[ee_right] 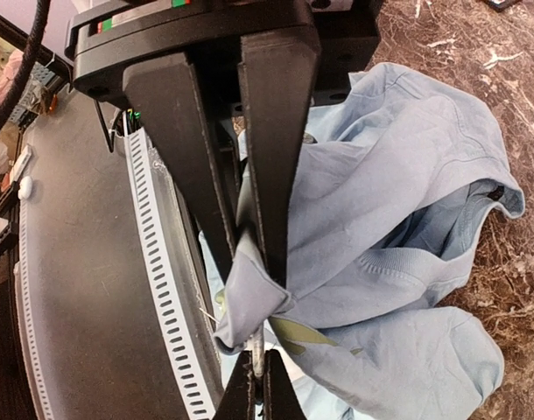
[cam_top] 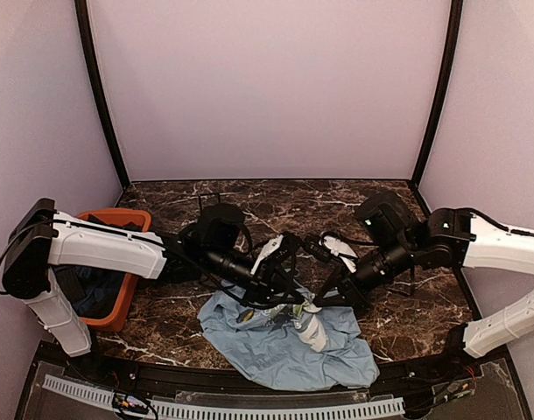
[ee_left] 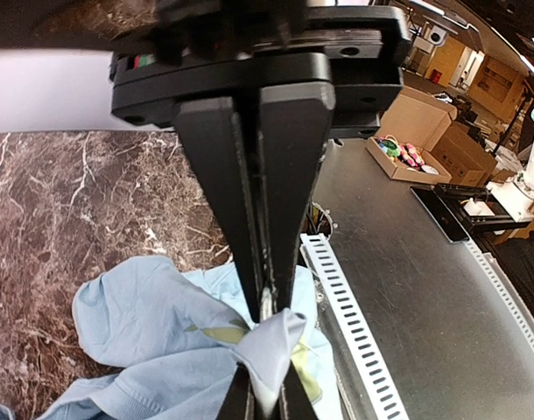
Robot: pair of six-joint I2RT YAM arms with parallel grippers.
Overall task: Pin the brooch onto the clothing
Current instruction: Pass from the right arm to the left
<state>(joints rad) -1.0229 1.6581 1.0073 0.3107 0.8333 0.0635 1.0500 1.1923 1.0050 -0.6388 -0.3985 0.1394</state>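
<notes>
Pinching one raised fold of the crumpled light-blue cotton T-shirt (cam_top: 276, 354) near the orange plastic bin (cam_top: 114, 214), we had L gripper (ee_left: 265, 308) & R gripper (ee_right: 261, 273) both clamped on fabric; tiny bronze brooch unseen, pinning prob. undone.

Left arm (cam_top: 101, 248): white shell sections joined by black joints; black block at outer end; thin black cable looped beside it. Right arm (cam_top: 503, 245): same white covers, black motor housings, black cable run along top.

Left gripper (ee_left: 267, 306): matte black, two flat tapered fingers, round screw holes in crossbar, red and green bits glimpsed behind. Right gripper (ee_right: 254, 262): matching black wedges, red-green bits above.
</notes>
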